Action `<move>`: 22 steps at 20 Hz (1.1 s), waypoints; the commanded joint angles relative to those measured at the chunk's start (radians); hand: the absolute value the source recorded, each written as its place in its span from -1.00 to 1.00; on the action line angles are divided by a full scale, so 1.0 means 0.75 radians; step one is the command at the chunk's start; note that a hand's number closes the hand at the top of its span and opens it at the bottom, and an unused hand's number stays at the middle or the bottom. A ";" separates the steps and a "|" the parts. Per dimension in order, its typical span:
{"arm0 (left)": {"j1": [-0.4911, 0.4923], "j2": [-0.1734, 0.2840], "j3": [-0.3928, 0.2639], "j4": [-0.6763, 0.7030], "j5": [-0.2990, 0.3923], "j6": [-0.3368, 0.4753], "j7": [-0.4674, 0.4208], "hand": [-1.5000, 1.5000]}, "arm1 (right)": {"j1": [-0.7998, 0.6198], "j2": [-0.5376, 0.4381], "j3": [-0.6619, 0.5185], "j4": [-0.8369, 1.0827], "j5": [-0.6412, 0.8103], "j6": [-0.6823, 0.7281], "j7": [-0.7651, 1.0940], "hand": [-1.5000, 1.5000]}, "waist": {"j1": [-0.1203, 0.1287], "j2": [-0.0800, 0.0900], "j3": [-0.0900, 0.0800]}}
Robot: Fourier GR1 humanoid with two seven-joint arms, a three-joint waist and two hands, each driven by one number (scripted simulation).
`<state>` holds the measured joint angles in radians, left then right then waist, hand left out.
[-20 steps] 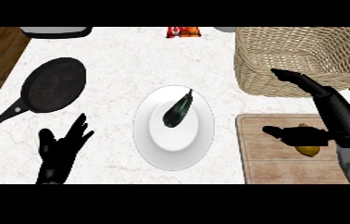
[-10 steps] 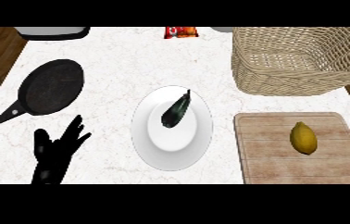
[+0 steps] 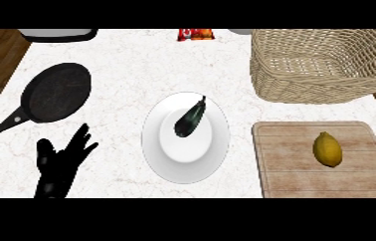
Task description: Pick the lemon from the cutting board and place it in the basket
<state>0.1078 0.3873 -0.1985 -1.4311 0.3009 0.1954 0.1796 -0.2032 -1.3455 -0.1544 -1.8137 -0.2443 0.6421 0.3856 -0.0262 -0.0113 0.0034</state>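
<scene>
A yellow lemon [image 3: 328, 149] lies on the wooden cutting board [image 3: 294, 170] at the lower right of the head view. The woven wicker basket [image 3: 316, 65] stands just behind the board, at the upper right, and holds nothing that I can see. My left hand [image 3: 60, 164] rests open at the lower left, fingers up, far from the lemon. My right hand does not show.
A white plate [image 3: 185, 155] with a dark eggplant [image 3: 190, 118] on it sits mid-counter. A black frying pan [image 3: 53, 92] lies at the left. A red packet [image 3: 196, 34] and a grey-rimmed object [image 3: 60, 34] sit along the back edge.
The right hand, over the board and lemon one second ago, has left the view. The lemon now lies uncovered on the board. The left hand has barely shifted.
</scene>
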 commanded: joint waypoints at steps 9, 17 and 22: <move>0.020 0.002 0.012 -0.005 -0.014 -0.057 0.110 0.00 | 0.164 0.089 -0.249 -0.021 0.016 0.260 -0.014 -1.00 | 0.020 0.011 -0.005; 0.031 -0.066 -0.002 0.046 -0.075 -0.047 0.058 0.00 | 0.217 0.396 -0.118 -0.076 0.321 0.111 -0.079 -1.00 | 0.043 0.017 -0.004; 0.005 -0.063 0.035 0.068 -0.079 -0.081 0.057 0.00 | 0.141 0.501 -0.026 0.007 0.477 0.079 -0.142 -1.00 | 0.050 0.019 -0.004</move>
<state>0.0997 0.3518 -0.1740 -1.4423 0.2497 0.1553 0.2134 -0.0358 -1.0109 -0.2104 -1.8764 0.0524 0.7017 0.3040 0.0035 -0.0045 0.0058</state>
